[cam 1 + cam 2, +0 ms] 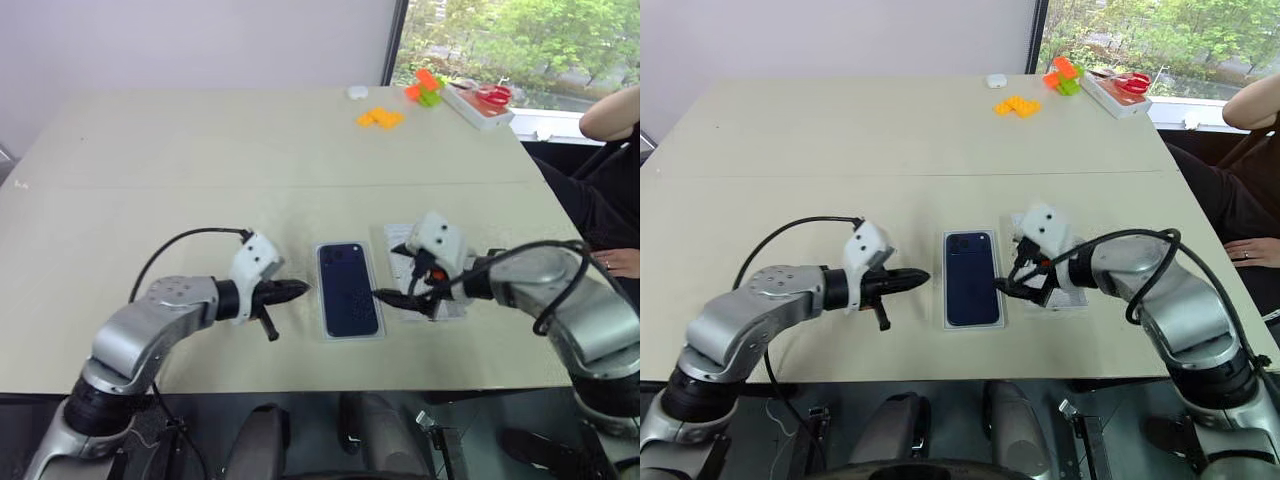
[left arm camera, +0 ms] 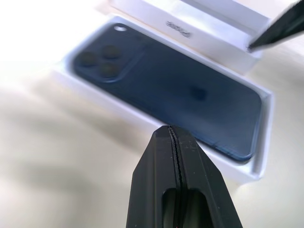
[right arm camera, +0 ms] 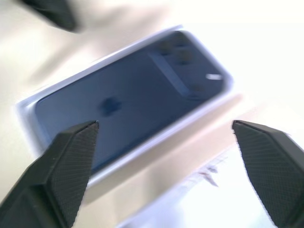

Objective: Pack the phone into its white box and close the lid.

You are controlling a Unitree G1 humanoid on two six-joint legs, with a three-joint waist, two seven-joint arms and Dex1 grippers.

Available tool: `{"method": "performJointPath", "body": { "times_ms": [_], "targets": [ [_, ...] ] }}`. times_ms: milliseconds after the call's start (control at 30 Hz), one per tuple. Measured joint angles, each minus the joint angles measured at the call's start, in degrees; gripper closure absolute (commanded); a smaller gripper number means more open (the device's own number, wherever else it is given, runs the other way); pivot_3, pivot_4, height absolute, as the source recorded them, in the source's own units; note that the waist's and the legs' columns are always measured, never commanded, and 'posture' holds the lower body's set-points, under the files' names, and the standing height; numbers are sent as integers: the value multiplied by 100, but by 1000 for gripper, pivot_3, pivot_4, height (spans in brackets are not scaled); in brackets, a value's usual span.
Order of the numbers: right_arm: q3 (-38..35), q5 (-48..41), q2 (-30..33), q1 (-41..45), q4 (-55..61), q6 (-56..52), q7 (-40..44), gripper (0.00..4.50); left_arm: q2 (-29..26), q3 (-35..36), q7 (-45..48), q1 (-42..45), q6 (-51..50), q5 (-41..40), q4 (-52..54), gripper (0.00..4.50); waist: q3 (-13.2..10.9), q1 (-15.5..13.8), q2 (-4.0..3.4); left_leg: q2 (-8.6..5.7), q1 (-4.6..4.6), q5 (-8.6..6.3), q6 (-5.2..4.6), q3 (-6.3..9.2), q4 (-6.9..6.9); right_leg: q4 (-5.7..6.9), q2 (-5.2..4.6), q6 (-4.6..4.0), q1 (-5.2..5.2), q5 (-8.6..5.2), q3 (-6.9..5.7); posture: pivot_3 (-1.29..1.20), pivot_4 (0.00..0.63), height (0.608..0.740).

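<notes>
Phone (image 1: 349, 290) lying back-up inside the white box (image 1: 377, 333), camera cluster at the far end, rim showing all round it. Box flat on the counter (image 1: 200, 170), near the front edge, between the two arms.

Left tool (image 1: 297, 290) hovering just left of the box, clear of it, pointing toward the phone; fingers (image 2: 178, 185) pressed together with only a thin seam between them, gripping nothing.

Right tool (image 3: 164, 130) spread wide, one finger (image 3: 66, 161) on each side of the wrist view, nothing between them; phone and box seen through the gap. From the head views, right tool (image 1: 400, 298) low over the counter just right of the box, above a flat white piece (image 1: 435, 262) with dark print lying beside the box. Cannot tell whether a fingertip touches that piece or the box rim. Cannot tell whether that piece is the lid.

Far end of the counter, well apart from the box: yellow blocks (image 1: 381, 118), orange and green blocks (image 1: 425, 88), a small white object (image 1: 357, 92), and a white tray (image 1: 478, 106) holding something red. Person's arm (image 1: 610, 112) and hand (image 1: 618, 262) at the right edge, off the counter.
</notes>
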State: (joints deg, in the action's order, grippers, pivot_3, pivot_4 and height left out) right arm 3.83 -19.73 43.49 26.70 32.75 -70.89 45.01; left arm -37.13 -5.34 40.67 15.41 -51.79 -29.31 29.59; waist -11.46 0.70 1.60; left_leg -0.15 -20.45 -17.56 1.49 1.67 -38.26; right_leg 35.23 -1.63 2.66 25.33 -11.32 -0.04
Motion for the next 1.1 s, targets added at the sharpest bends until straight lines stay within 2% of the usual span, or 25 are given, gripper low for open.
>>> {"method": "performJointPath", "body": {
  "times_ms": [200,333,500,600,767,833,1100],
  "targets": [
    [-25,-27,-499,516,-670,-1906,-854,66,-643,177,989,-562,1581,262,-5,4500,1,2,-4,0,-5,0,0,-6,2,-3,-4,-23,6,11,4,0,150,732],
    [-25,-190,-609,560,-843,-2121,-1257,66,-763,132,1368,-730,2141,400,-3,4500,1,-9,-3,0,-12,-1,-1,-14,2,-11,-10,-19,4,9,3,0,150,732],
    [-32,-460,-736,562,-947,-2122,-1795,66,-717,-61,1443,-785,2300,468,13,4500,2,9,-2,0,-9,-1,-1,-14,2,-9,-6,7,4,4,7,0,150,732],
    [-67,-682,-837,562,-958,-2122,-2127,878,-665,-67,1417,-781,2348,501,13,4500,3,18,-1,2,-2,-1,-1,-13,2,-5,1,13,2,8,6,0,150,732],
    [-161,-1276,-886,563,-1072,-2122,-2627,3234,-635,-69,1405,-781,2349,499,11,4500,3,9,-1,4,-3,0,-2,-14,0,-3,5,13,0,7,3,0,150,732],
    [-231,-1482,-886,576,-1155,-2123,-2858,4342,-632,-66,1403,-781,2348,494,7,4500,3,9,-1,3,-4,0,-2,-14,0,-4,3,13,0,8,4,0,150,732],
    [-828,-2533,-868,1108,-1456,-2124,-3723,4429,-574,10,1357,-777,2327,479,-110,4500,1,37,-4,8,-6,-2,-6,-13,3,-5,9,20,6,11,9,0,150,732]
  ]
}}
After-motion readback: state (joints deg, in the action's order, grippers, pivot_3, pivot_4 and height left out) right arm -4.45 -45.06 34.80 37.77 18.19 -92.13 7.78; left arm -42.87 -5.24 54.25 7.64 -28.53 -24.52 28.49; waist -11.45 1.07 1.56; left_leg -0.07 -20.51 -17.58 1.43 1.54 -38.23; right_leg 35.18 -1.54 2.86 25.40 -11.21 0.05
